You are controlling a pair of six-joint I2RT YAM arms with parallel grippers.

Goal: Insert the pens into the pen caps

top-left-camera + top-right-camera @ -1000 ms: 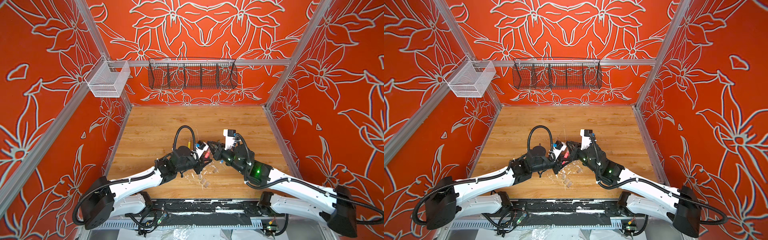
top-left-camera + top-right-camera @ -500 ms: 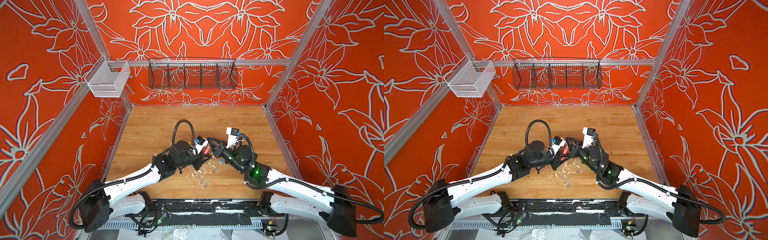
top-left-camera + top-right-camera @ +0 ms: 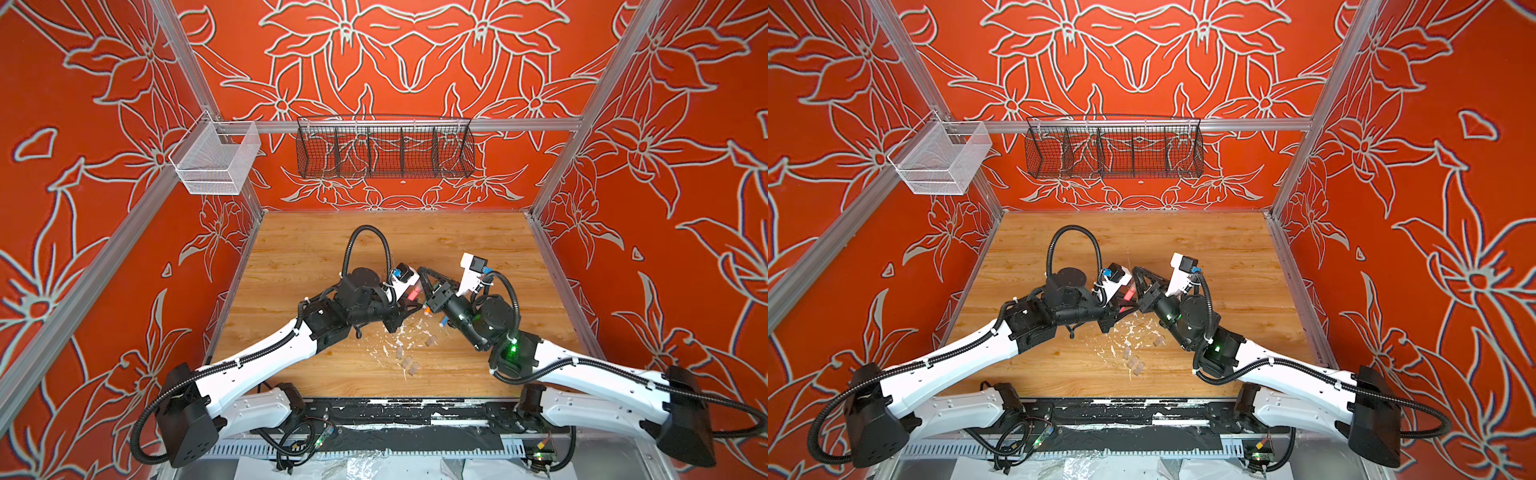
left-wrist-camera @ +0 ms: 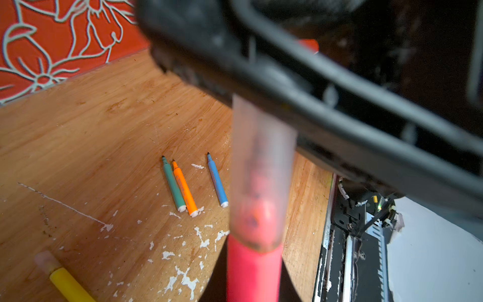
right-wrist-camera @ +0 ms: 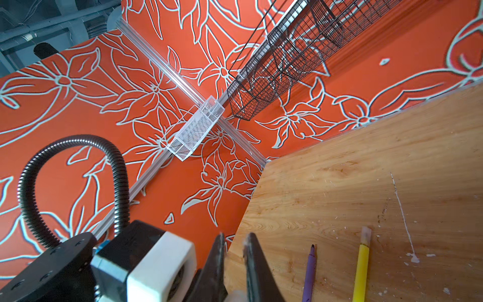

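Above table (image 3: 311, 257) — left fingers (image 3: 395, 319) clamp one pink pen (image 4: 253, 272), right fingers (image 5: 254, 266) pinch one cap (image 4: 261, 157)

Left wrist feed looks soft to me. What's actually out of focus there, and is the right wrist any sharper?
Left wrist view: the pink pen and clear cap right at the lens are blurred; the green pen, orange pen and blue pen on the table are sharp. Right wrist view: purple pen and yellow pen crisp.

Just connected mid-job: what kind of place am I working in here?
Likely a lab robot cell, not a home: floral-print walls on aluminium framing, a scuffed wooden tabletop, and a black wire basket hung from the rail.
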